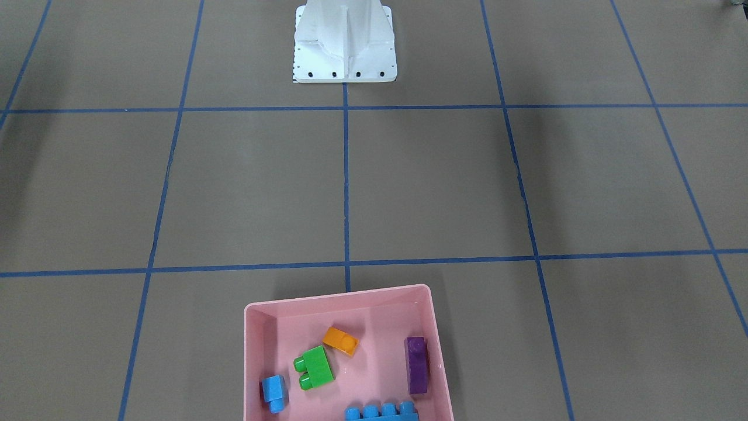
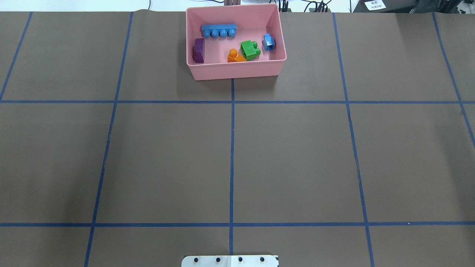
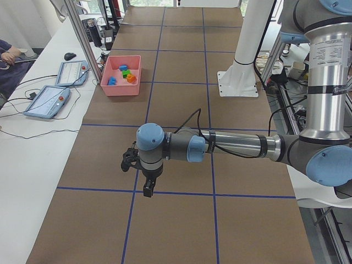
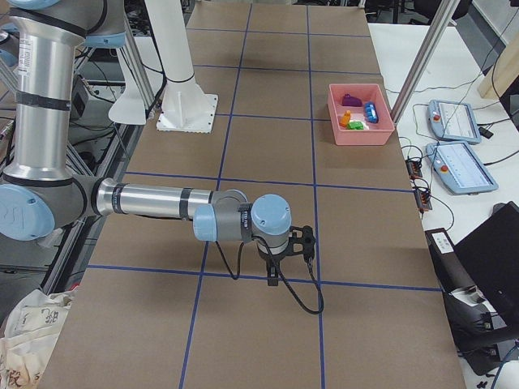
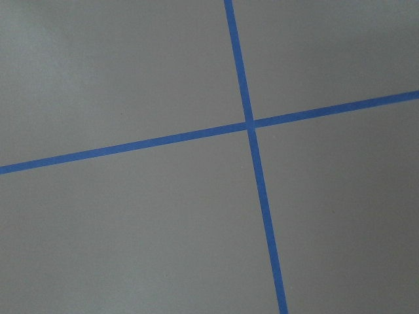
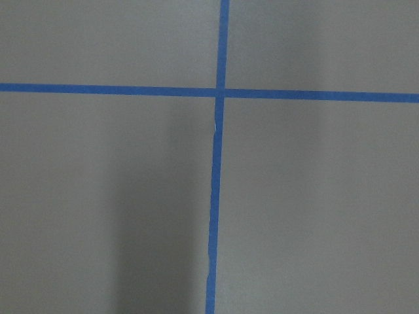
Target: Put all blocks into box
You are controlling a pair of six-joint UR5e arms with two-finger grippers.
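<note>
The pink box [image 1: 339, 294] stands at the table's far edge from the robot, also in the overhead view [image 2: 237, 70]. In it lie the orange brick [image 1: 340, 341], the green brick [image 1: 315, 367], the light-blue brick [image 1: 274, 390], the purple brick [image 1: 416, 365] and the long blue brick [image 1: 381, 412]. My left gripper [image 3: 146, 188] shows only in the exterior left view, high over bare table, far from the box. My right gripper [image 4: 276, 274] shows only in the exterior right view, likewise far from it. I cannot tell whether either is open. Both wrist views show only table and tape.
The white robot base [image 1: 345, 47] stands at the robot's edge of the table. Blue tape lines [image 2: 232, 148] divide the brown table into squares. Two teach pendants [image 3: 47, 102] lie on a white side table beyond the box.
</note>
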